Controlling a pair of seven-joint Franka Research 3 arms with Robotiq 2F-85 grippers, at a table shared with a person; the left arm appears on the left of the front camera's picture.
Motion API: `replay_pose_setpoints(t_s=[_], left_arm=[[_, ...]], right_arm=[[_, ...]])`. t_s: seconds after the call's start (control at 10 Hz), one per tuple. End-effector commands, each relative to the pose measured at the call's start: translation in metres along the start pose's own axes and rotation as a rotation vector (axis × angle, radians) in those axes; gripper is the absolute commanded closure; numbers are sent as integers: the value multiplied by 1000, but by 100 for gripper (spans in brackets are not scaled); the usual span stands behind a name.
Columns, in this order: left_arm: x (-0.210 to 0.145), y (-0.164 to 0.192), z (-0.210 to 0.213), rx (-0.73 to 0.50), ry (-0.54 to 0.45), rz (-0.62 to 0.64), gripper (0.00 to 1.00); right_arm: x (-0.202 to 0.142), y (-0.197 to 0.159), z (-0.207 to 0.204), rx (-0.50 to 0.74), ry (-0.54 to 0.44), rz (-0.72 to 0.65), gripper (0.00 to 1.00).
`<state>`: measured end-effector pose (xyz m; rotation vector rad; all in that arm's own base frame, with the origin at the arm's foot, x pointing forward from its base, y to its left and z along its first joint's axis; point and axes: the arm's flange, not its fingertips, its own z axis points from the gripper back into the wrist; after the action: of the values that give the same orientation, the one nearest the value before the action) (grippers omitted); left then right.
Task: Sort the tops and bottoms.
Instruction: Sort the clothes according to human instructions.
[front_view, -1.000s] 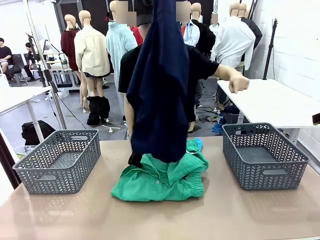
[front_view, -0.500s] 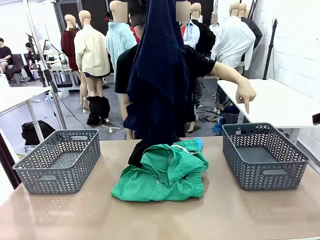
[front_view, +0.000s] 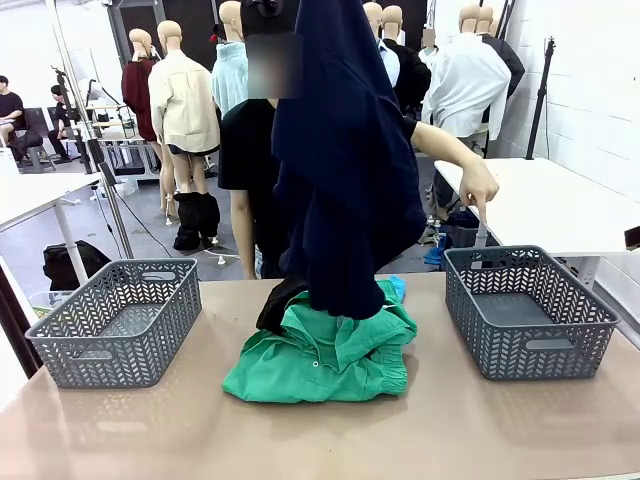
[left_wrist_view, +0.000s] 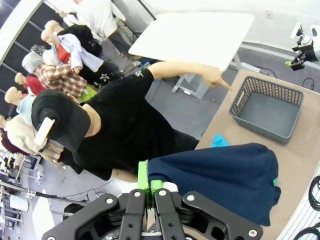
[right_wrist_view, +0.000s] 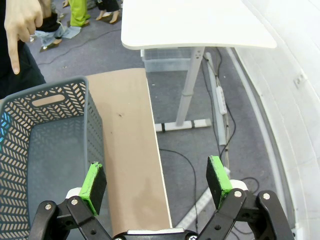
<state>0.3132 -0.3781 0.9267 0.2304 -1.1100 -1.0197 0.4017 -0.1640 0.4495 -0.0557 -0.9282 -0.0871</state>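
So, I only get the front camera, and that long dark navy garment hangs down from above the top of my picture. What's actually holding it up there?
Observer: The left gripper. Its green pads are pinched shut on an edge of the long dark navy garment.
Visitor: And the other claw?
Observer: The right gripper stands open, with nothing between its pads.
Visitor: Where is it?
Observer: Up above the right edge of the tan table, just beside the grey lattice plastic basket.
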Motion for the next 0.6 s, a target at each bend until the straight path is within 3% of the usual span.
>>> replay_pose_setpoints(t_s=[0.0, 0.5], left_arm=[[-1, 3, 4, 8, -2, 3, 100], [-1, 3, 4, 8, -2, 3, 100]], right_arm=[[1, 1, 2, -3, 4, 5, 0], [1, 1, 2, -3, 4, 5, 0]])
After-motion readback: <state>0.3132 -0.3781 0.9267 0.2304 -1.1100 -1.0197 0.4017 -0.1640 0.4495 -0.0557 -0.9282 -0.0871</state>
